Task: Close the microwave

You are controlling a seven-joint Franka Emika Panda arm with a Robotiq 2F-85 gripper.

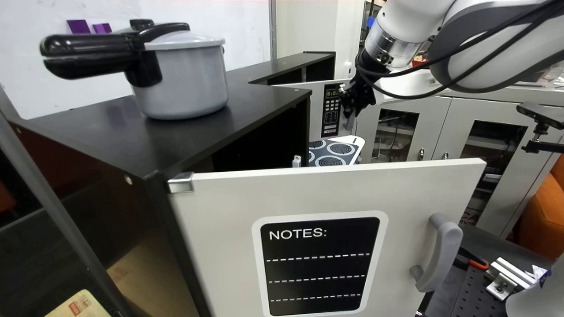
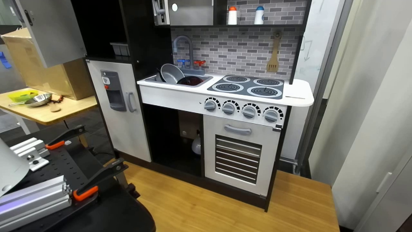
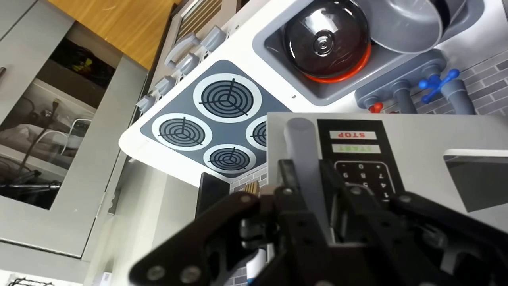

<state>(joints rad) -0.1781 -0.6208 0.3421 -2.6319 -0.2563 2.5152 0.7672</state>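
The microwave door [image 1: 318, 112] stands open in an exterior view, with its black keypad and display showing. In the wrist view the door [image 3: 420, 135] appears upside down, with a grey upright handle [image 3: 300, 137] beside the keypad. My gripper [image 3: 305, 161] has one finger on each side of this handle, both against it, so it is shut on the handle. In an exterior view the gripper [image 1: 351, 115] is at the door's free edge. The microwave [image 2: 191, 14] also shows at the top of an exterior view, cut by the frame; the gripper is not clear there.
A cabinet door marked NOTES [image 1: 326, 255] stands open. A pressure cooker [image 1: 183, 79] sits on the cabinet top. The stovetop [image 3: 214, 115] and the sink [image 3: 270, 43] with a lidded pot [image 3: 326, 39] lie below the microwave. Two bottles [image 2: 232, 16] stand on the shelf beside it.
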